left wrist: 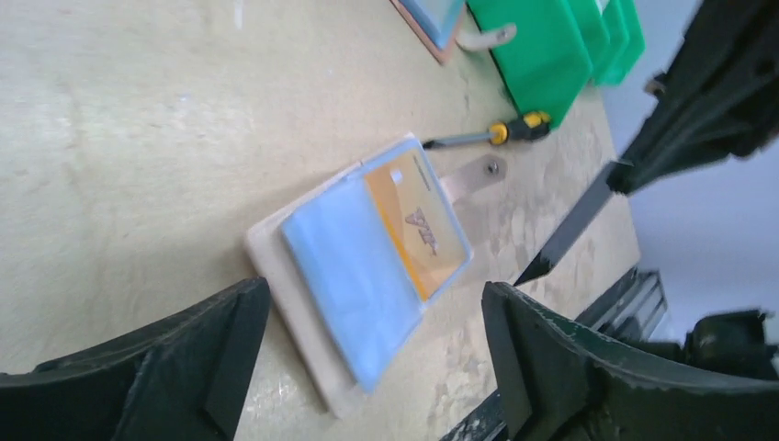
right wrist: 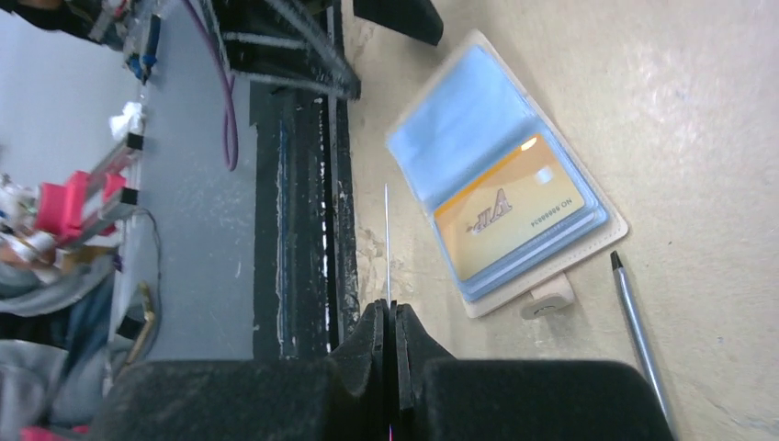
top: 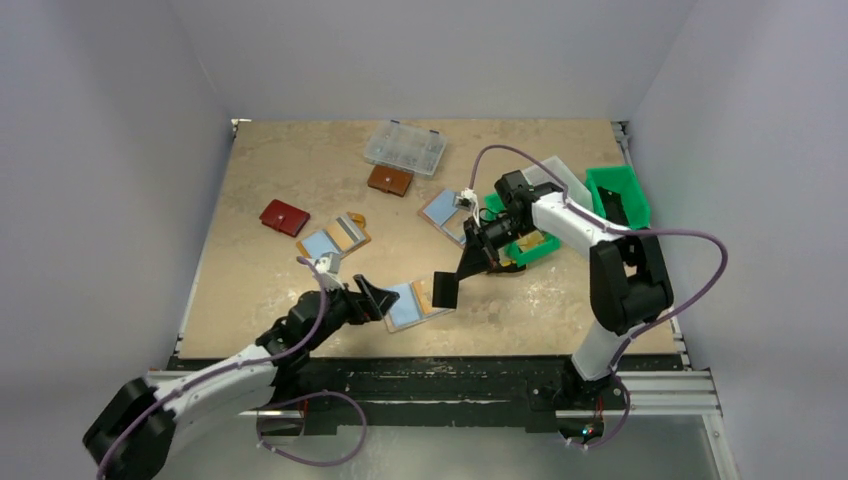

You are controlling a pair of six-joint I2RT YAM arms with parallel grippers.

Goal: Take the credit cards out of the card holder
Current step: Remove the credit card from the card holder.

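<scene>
top view: open tan folding card holder (top: 416, 303) lies on the beige table (top: 250, 290) near its front edge, left gripper (top: 374, 298) just beside it, right gripper (top: 467, 269) pinching a thin dark card (top: 443, 290). left wrist: jaws spread wide, empty. right wrist: fingers (right wrist: 411, 347) clamped on the card's edge

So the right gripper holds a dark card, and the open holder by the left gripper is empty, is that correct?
Not quite: the holder is not empty. An orange card sits in it, plain in the right wrist view. The rest is right: the right gripper is shut on a dark card.
</scene>
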